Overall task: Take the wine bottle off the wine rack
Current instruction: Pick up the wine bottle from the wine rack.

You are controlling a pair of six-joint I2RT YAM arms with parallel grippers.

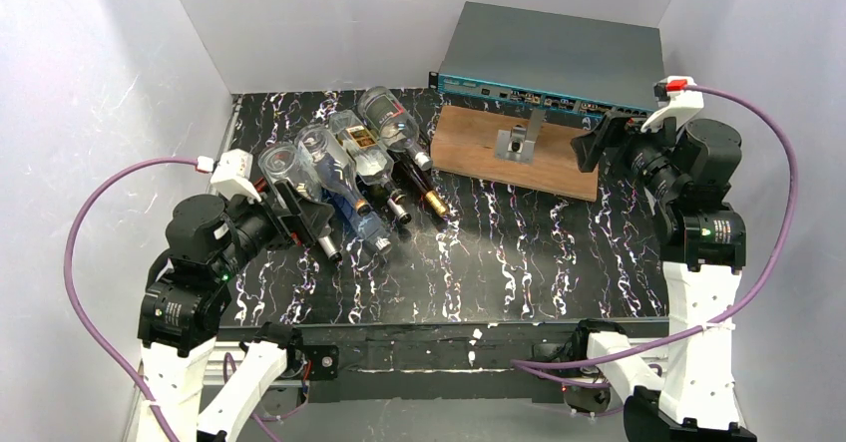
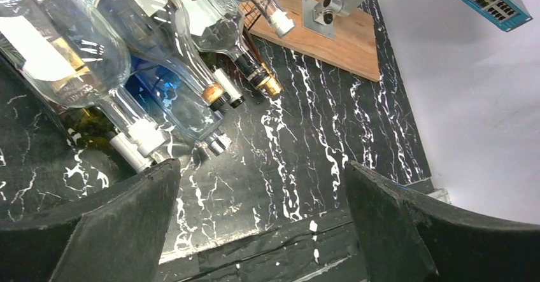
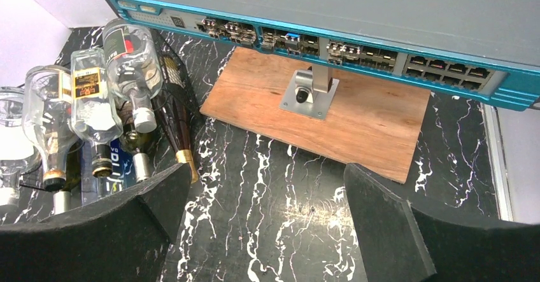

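Several bottles lie stacked with their necks toward me on the wine rack [image 3: 169, 67], of which only a bit of black wire shows. Most are clear glass [image 1: 339, 168]. The wine bottle [image 1: 419, 181] is the dark one with a gold-foil neck, at the right end of the pile [image 2: 253, 70] [image 3: 173, 126]. My left gripper [image 1: 311, 218] [image 2: 261, 167] is open at the left end of the pile, by a white-capped neck [image 2: 139, 141], with nothing between its fingers. My right gripper [image 1: 597, 146] [image 3: 267, 167] hangs open over the mat near the board, holding nothing.
A brown wooden board [image 1: 479, 153] carrying a metal bracket [image 1: 517, 143] lies right of the bottles. Above it is a teal-fronted network switch [image 1: 554, 58]. White walls close in the left, back and right. Black tape lines the table's near edge [image 1: 439, 347].
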